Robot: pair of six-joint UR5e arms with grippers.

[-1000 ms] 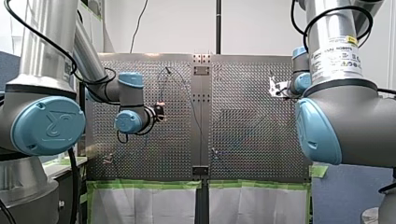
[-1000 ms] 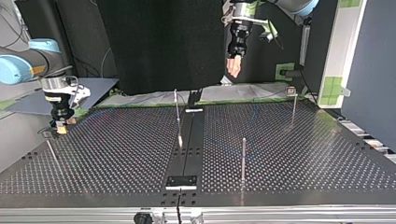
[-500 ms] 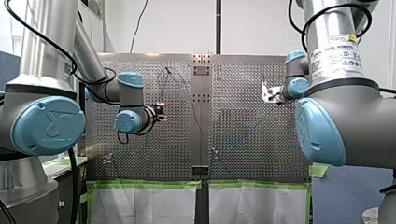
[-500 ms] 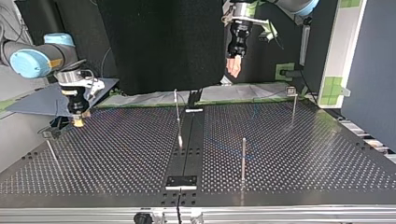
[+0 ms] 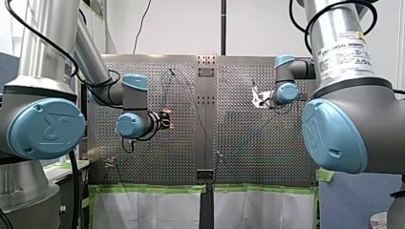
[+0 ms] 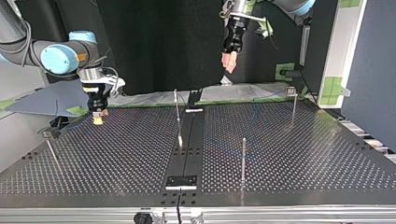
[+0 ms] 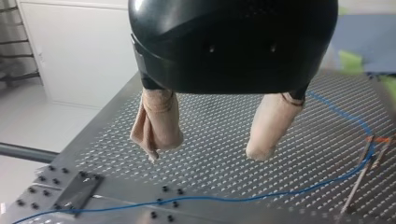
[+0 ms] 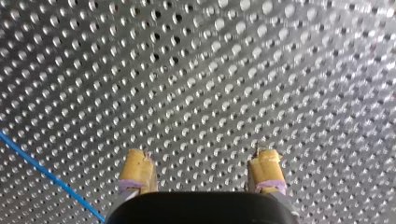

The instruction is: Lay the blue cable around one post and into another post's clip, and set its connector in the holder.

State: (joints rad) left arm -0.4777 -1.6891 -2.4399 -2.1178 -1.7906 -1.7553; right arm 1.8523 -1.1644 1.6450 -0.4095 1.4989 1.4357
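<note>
The cable looks thin and floppy and is best pinched near one end. The left tool and right tool are spread, empty.

The perforated table carries a black strip down its middle, thin metal posts standing on both halves, and the blue cable lying loose across it

On the perforated metal bench, thin upright metal posts stand well apart, with wide bare stretches between them. Ahead of the yellow-padded right hand lies only bare plate. The thin blue cable lies flat off to one side.
</note>
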